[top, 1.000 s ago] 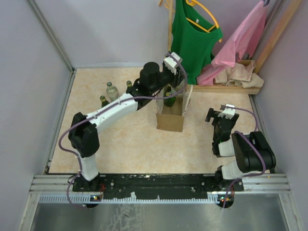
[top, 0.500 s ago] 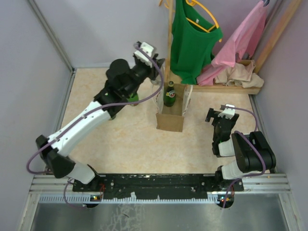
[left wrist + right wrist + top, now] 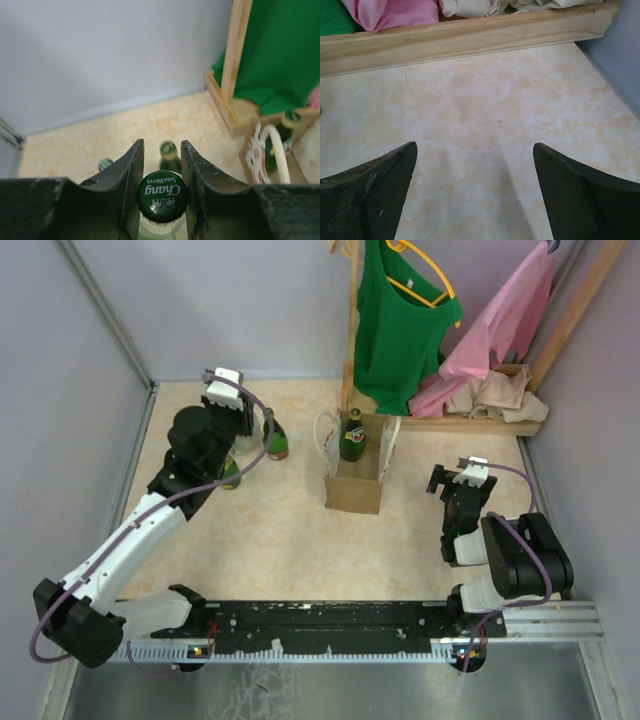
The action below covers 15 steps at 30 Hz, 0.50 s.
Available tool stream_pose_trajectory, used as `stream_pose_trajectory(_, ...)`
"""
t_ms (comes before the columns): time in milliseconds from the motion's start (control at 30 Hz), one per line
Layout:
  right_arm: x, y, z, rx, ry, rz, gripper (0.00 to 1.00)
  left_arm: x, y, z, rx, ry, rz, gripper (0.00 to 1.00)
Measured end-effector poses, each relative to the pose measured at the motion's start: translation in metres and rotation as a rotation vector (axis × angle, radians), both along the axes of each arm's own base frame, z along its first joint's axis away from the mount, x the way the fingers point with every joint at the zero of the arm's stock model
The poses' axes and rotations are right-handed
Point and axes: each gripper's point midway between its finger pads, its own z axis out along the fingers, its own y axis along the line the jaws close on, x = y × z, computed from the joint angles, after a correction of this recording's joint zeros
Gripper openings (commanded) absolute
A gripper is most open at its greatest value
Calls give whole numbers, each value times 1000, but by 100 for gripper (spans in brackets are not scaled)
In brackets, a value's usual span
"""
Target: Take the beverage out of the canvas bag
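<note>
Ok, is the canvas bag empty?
No, a green bottle stands upright inside the canvas bag.

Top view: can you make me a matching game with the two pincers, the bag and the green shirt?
1 left pincer
2 right pincer
3 canvas bag
4 green shirt

A on a yellow hanger
B open above the table
C shut on a green-capped bottle
D dark green bottle standing inside

Pairs: 1-C, 2-B, 3-D, 4-A
</note>
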Motion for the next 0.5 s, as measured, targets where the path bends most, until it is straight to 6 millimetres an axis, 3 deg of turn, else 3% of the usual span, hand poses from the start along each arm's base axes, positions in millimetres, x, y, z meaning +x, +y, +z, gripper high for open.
stream_pose_trajectory(67, 0, 0, 0, 0, 0, 0, 99, 0, -4, -43, 23, 80, -9, 0)
stream_pose_trajectory(133, 0, 0, 0, 0, 0, 0, 99, -2, -7, -74, 40, 140, -21, 0)
stream_pose_trajectory(233, 0, 0, 0, 0, 0, 0, 99, -4, -9, -105, 51, 202, -27, 0)
stream_pose_trajectory(500, 0, 0, 0, 0, 0, 0, 99, 6, -12, -126, 17, 194, -11, 0)
